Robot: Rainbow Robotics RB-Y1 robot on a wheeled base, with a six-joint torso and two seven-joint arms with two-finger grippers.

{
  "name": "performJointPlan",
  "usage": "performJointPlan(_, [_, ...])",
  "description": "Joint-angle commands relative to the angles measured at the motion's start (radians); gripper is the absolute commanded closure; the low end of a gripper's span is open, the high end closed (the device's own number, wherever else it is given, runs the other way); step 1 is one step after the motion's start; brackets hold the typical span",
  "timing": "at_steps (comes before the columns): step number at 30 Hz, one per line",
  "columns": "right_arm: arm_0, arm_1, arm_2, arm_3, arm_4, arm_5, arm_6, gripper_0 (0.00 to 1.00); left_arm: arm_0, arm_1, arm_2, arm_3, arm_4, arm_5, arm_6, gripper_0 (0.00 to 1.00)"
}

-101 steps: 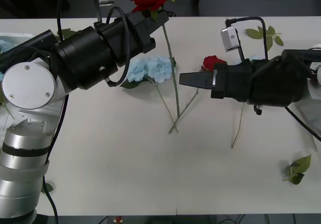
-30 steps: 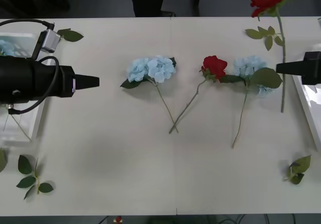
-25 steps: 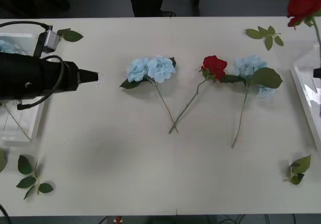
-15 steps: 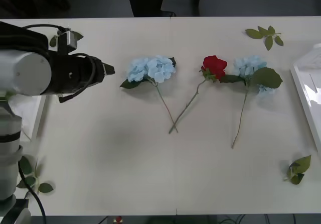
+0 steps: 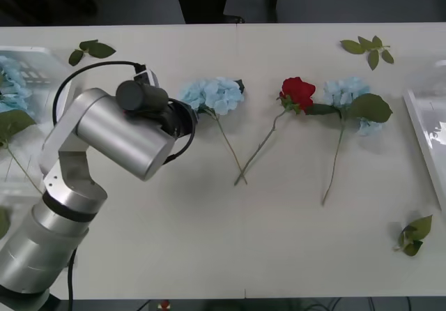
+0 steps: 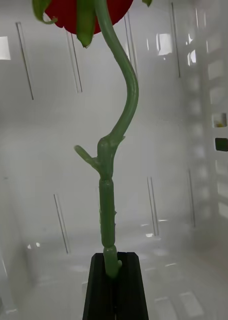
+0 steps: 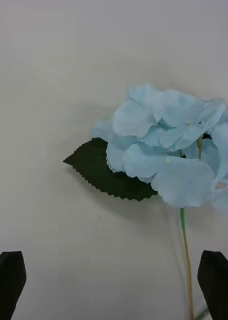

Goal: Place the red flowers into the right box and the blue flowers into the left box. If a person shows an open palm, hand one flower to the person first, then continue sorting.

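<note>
The left gripper [image 7: 114, 272] hung over the table [image 5: 209, 241] with its black fingers [image 7: 8, 272] spread wide and holding nothing, a blue hydrangea [image 7: 169, 150] lying between and beyond them; the left arm [image 5: 111, 137] covered that bloom's near edge in the front view. The right gripper [image 6: 116, 272] was closed on the green stem [image 6: 111, 200] of a red rose [image 6: 88, 12], held over the inside of the white box; another red rose [image 5: 298, 91] and a second blue hydrangea [image 5: 346, 93] lay on the table, touching; the left box [image 5: 28, 56] held blue flowers [image 5: 10, 88].
</note>
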Motion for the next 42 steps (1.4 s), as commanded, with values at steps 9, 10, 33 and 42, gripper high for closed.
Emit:
performJointPlan(9, [-0.044, 0.096, -0.018, 0.038, 0.075, -0.075, 0.05, 0.69, -0.139, -0.061, -0.044, 0.298, -0.056, -0.295, 0.085, 0.0])
performJointPlan(10, [-0.047, 0.096, -0.018, 0.04, 0.075, -0.075, 0.052, 0.34, -0.152, -0.064, -0.049, 0.317, -0.056, -0.3, 0.085, 0.0])
performJointPlan(33, [-0.19, 0.246, -0.054, -0.368, 0.055, 0.446, -0.266, 0.0, -0.258, -0.068, -0.201, 0.591, -0.035, -0.438, 0.081, 0.0])
performJointPlan(42, [-0.165, 0.438, 0.088, -0.568, 0.262, 0.445, -0.536, 0.0, -0.259, -0.068, -0.205, 0.685, -0.05, -0.521, 0.065, 0.72])
